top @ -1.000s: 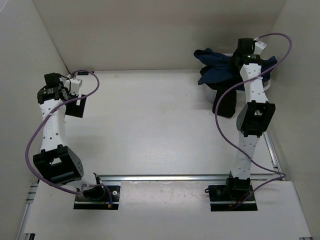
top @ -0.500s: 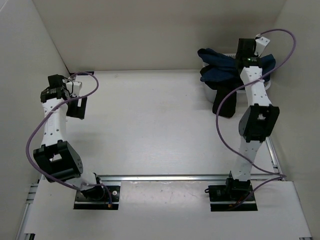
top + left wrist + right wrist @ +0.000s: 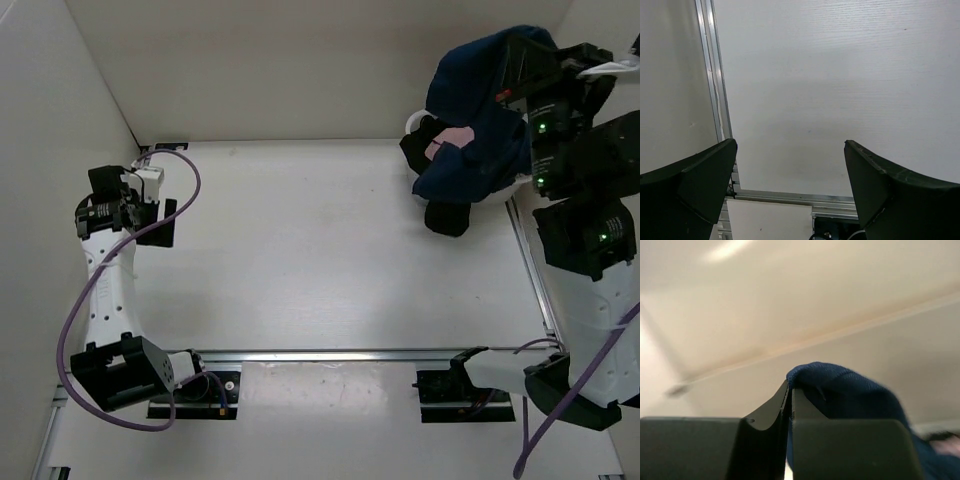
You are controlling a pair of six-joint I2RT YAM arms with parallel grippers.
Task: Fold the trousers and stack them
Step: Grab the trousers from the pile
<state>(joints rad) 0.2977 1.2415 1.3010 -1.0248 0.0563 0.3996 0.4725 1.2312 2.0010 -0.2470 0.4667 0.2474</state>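
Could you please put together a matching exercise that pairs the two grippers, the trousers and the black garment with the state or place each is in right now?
Column one:
1. left gripper
2. right gripper
3. trousers
4. black garment

Column two:
A. shut on blue cloth
B. lying at the far right of the table
C. open, holding nothing
D. hanging in the air from a gripper

Pairs: 1-C, 2-A, 3-D, 4-B
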